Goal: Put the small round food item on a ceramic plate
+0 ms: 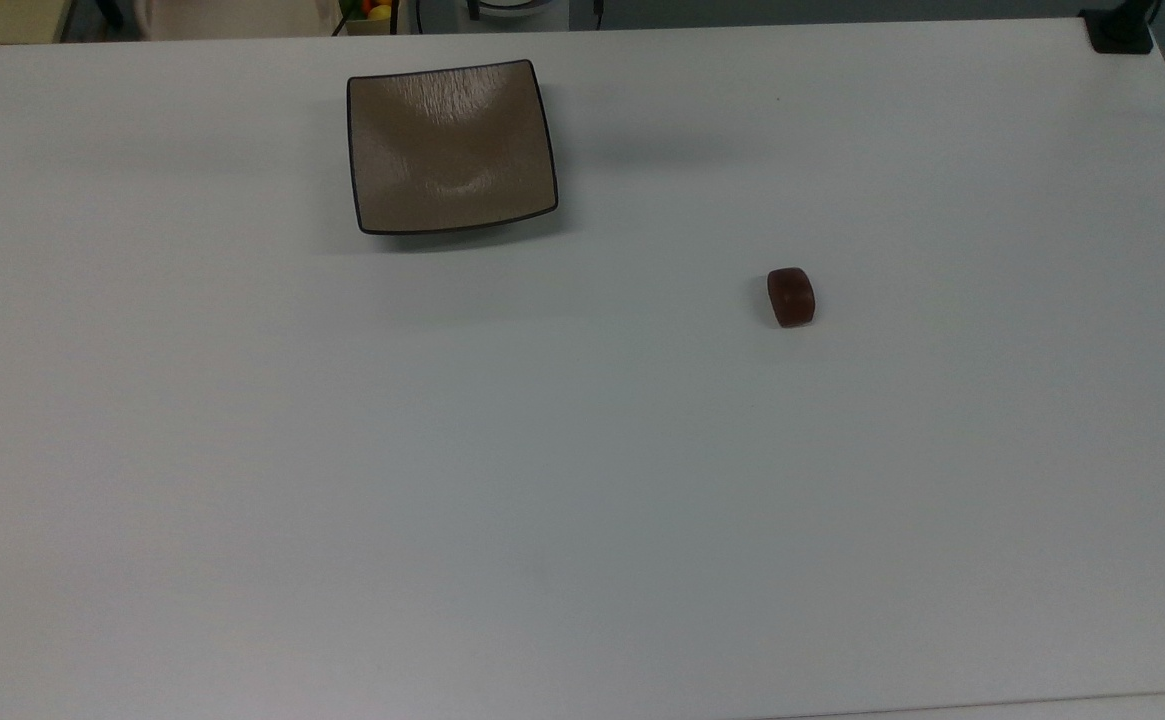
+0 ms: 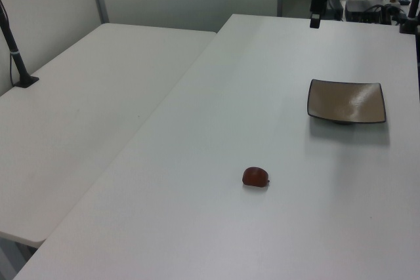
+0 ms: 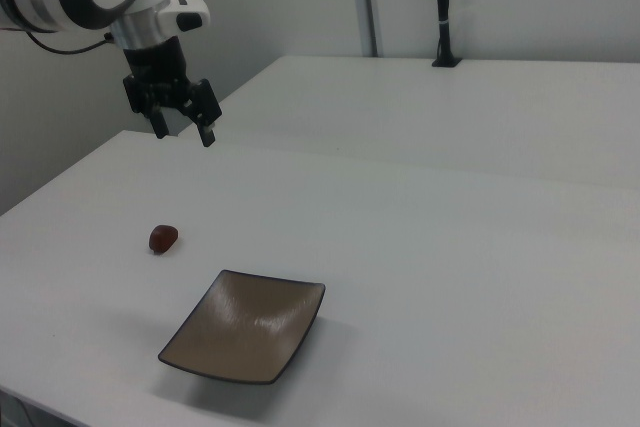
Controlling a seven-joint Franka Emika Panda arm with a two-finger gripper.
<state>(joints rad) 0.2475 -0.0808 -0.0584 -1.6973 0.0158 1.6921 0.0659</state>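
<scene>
Overhead, in the top view, the small round food item (image 1: 791, 297) lies on the white table (image 1: 582, 480), well apart from the ceramic plate (image 1: 450, 147). Left view: same spacing. Right view: the gripper (image 3: 184, 130) hangs parted and empty, high above the item.

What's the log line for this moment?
gripper: open, raised above table, holding nothing | food item: on table, apart from plate | plate: empty | step: pick not started

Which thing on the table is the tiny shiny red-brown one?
The small round food item, lying alone on the white table. The ceramic plate is bigger, square, taupe.
</scene>
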